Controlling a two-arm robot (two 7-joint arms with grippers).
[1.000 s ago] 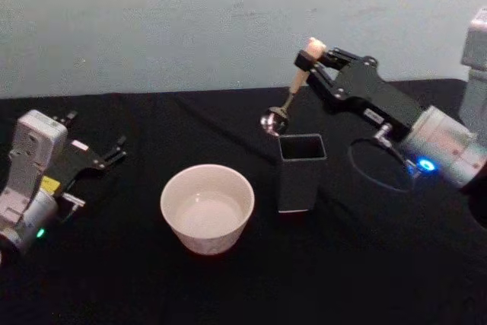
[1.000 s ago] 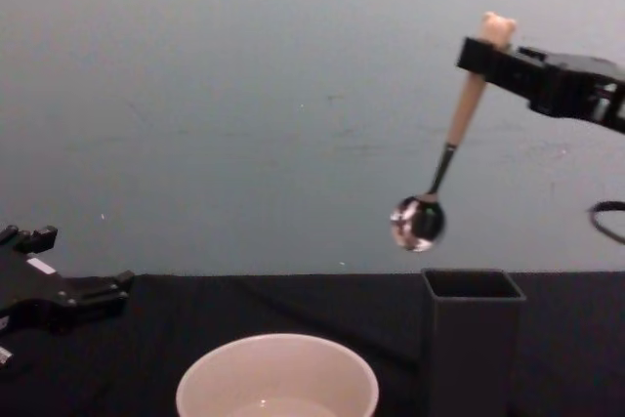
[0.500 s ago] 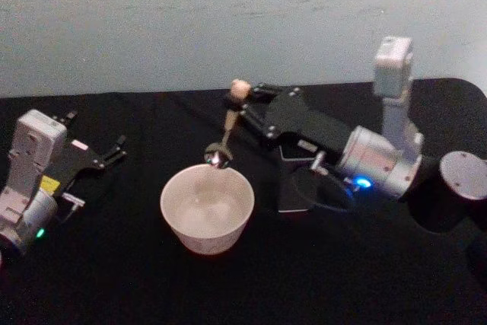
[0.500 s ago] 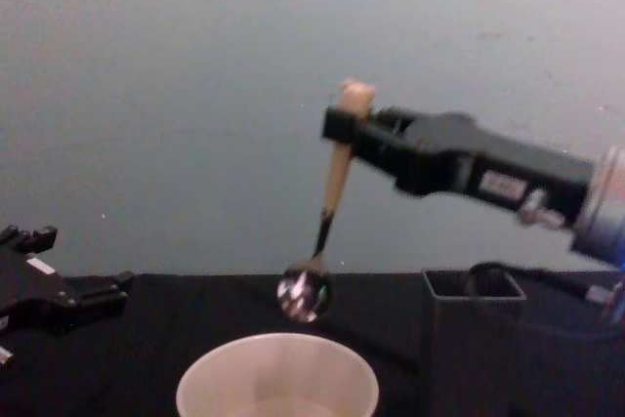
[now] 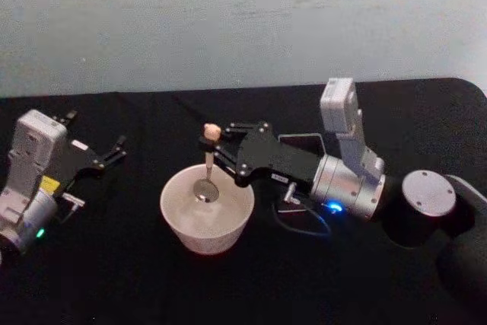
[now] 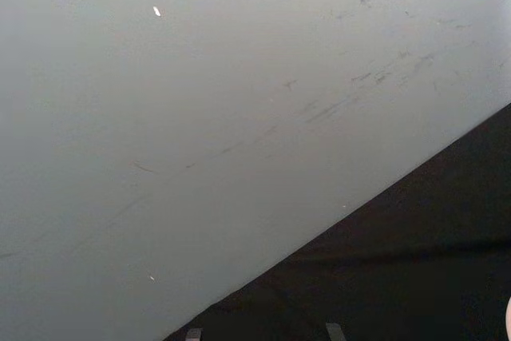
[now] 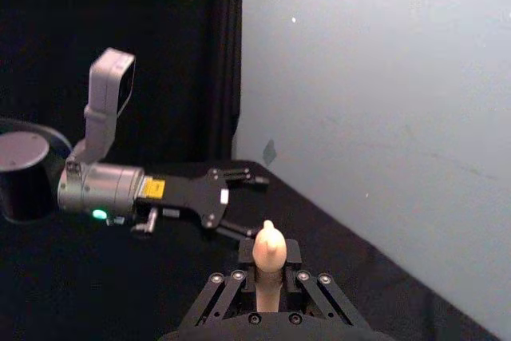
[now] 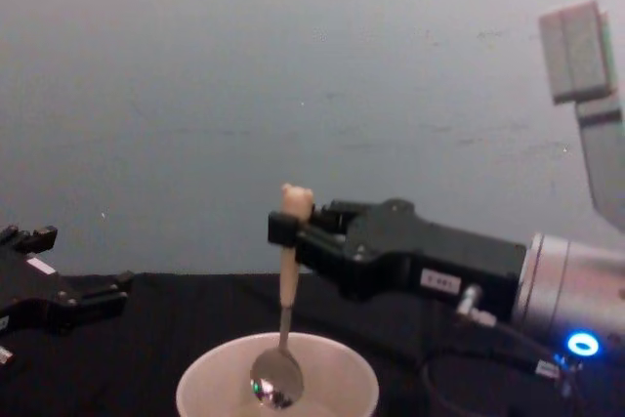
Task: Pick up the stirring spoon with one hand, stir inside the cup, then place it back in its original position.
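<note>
The stirring spoon [image 5: 207, 159] hangs upright, its bear-head top [image 8: 297, 198] up and its shiny bowl [image 8: 275, 383] down inside the cream-white cup [image 5: 174, 217]. My right gripper [image 5: 215, 147] is shut on the spoon's beige handle [image 8: 287, 275] just below the bear head, reaching in from the right above the cup [image 8: 201, 388]. In the right wrist view the bear head [image 7: 267, 246] sticks up between the gripper's fingers. My left gripper [image 5: 114, 151] hangs open above the black table at the far left, apart from the cup.
The black table [image 5: 114, 279] ends at a pale wall behind. The dark grey square holder [image 5: 303, 141] stands right of the cup, mostly hidden behind my right arm [image 5: 342, 180]. The arm's cable [image 5: 304, 222] loops on the cloth near the cup.
My right gripper has carried the spoon left from above the holder and lowered it, so its bowl now sits inside the cup. The left arm has not moved.
</note>
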